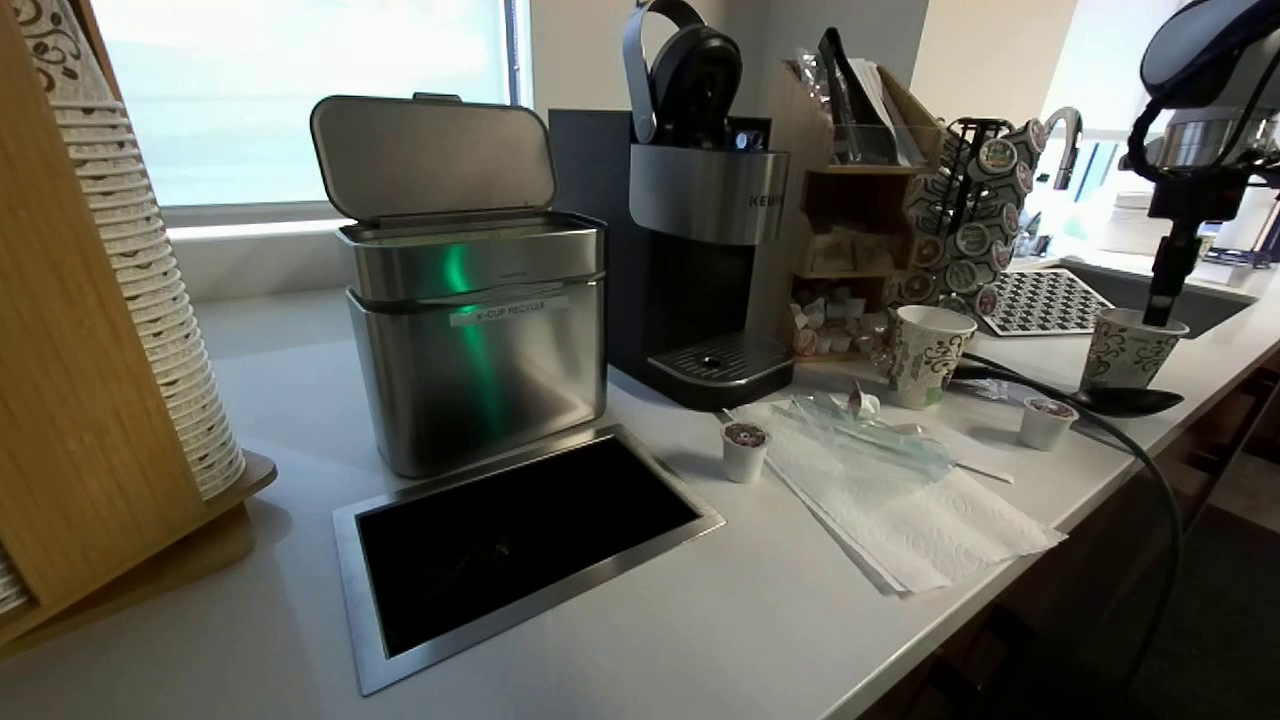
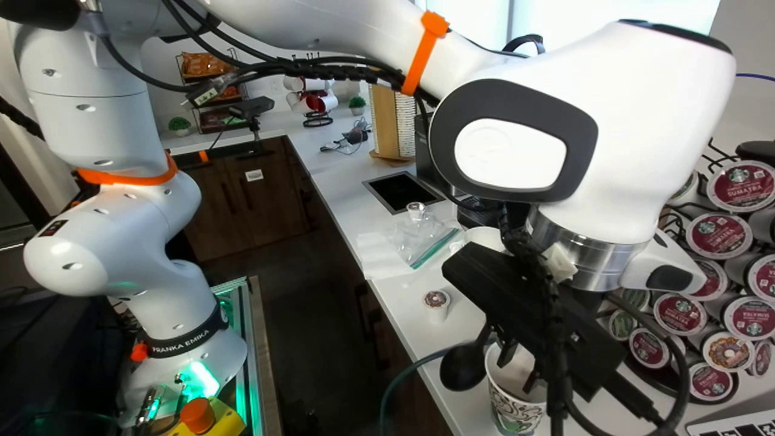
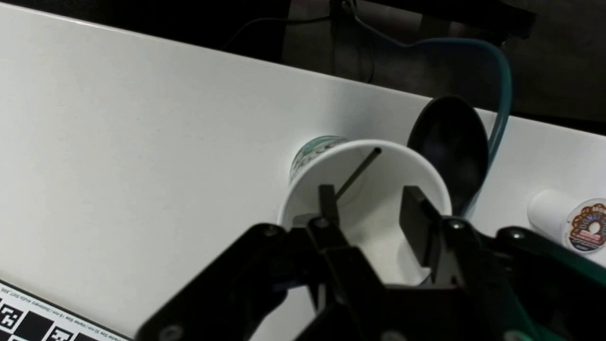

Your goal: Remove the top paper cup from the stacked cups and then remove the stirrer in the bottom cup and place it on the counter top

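White robot arm [image 2: 642, 121] arches over a pale worktop [image 1: 700, 620], where a coffee machine [image 1: 700, 195] stands with its lid raised. The arm's hand [image 3: 370, 203], fingers spread, hovers at the mouth of an upright patterned cup [image 3: 405, 175]; a matching cup [image 1: 925, 355] stands separately near the machine. Beside the first cup lies a black spoon [image 3: 447, 137]. Inside that cup, a dark stirrer [image 3: 357, 174] slants, partly hidden behind a finger.

All views share the counter top [image 1: 720, 610], wrist view close above.
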Controlling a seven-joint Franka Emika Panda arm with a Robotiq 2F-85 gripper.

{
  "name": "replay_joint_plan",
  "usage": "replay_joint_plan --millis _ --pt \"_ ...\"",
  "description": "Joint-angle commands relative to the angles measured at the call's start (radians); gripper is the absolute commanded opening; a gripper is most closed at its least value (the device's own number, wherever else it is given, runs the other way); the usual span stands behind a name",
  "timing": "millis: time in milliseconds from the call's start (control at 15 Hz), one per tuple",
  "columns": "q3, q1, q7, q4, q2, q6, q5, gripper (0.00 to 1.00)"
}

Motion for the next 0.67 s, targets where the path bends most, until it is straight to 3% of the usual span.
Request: replay_joint_plan --millis 0,333,600 --pt "0.003 -0.010 -0.004 -0.004 0.012 0.012 0.018 0.34" --pt "0.007 -0.009 0.001 -0.006 0.034 0.008 0.009 0.34" --pt "0.014 -0.010 0.006 0.007 0.066 -0.005 0.006 0.21"
